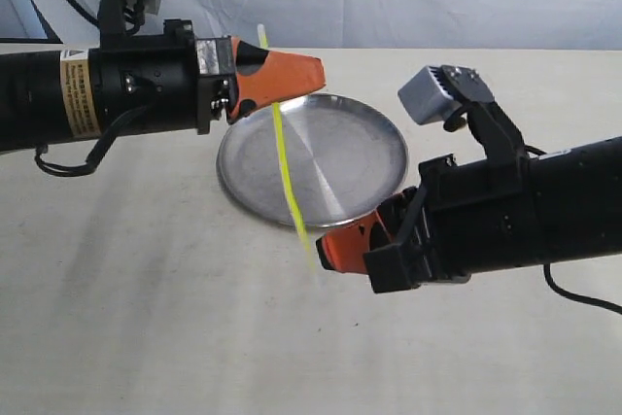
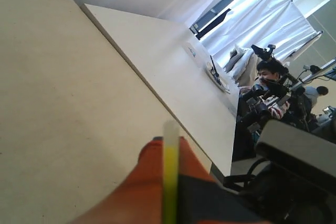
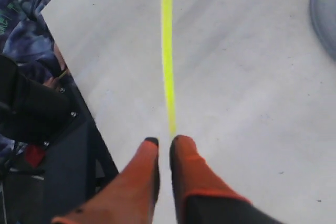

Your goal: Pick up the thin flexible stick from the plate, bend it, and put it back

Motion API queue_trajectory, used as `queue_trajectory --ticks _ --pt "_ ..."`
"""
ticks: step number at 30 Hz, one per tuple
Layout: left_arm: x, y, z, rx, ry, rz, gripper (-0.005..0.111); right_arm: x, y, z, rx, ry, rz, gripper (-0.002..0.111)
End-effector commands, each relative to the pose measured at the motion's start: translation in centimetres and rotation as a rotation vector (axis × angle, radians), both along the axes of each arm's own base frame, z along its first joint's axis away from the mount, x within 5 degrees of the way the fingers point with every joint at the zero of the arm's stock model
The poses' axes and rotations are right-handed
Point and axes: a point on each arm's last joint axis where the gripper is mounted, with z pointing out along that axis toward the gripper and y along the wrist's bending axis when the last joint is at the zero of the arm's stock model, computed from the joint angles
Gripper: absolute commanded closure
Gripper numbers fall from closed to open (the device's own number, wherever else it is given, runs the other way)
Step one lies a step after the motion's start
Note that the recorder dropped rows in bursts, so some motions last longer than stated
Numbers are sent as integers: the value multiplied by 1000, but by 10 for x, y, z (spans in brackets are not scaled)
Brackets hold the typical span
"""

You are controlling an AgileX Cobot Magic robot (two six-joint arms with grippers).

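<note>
The pale desk (image 1: 146, 318) fills the exterior view, with its far edge running along the top. The left arm (image 1: 97, 94) reaches in level from the desk's left edge, and the right arm (image 1: 525, 216) comes in from the right edge, closer to the near edge. The plate (image 1: 360, 157) lies on the desk toward the middle of the far edge, between the two arms, with nothing lying in it.

The left hand (image 1: 313, 73) hangs over the plate's far-left rim, its orange fingers pressed together on the stick (image 1: 287, 167). The right hand (image 1: 324, 252) sits just off the plate's near rim. Its fingers (image 3: 149, 156) are drawn close, with only a thin slit between them. The stick's lower end comes right up to their tips, but I cannot tell whether they pinch it.

The stick is off the plate and in the air. It runs from above the left hand, slanting down across the plate, to the right hand's tips. It looks nearly straight, with a slight bow at most. Its whitish end (image 2: 170, 129) pokes out past the left hand's fingers, and its lower end is blurred.
</note>
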Motion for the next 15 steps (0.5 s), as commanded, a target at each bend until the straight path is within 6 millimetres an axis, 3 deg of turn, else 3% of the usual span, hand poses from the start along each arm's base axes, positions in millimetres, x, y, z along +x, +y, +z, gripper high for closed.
queue_trajectory --ticks 1,4,15 --pt "-1 -2 0 12 -13 -13 106 2 -1 0 10 -10 -33 67" --pt "-1 -2 1 -7 -9 -8 106 4 -1 1 14 -12 -51 54" --pt "-4 -9 8 -77 -27 -5 106 9 5 -12 43 89 -44 58"
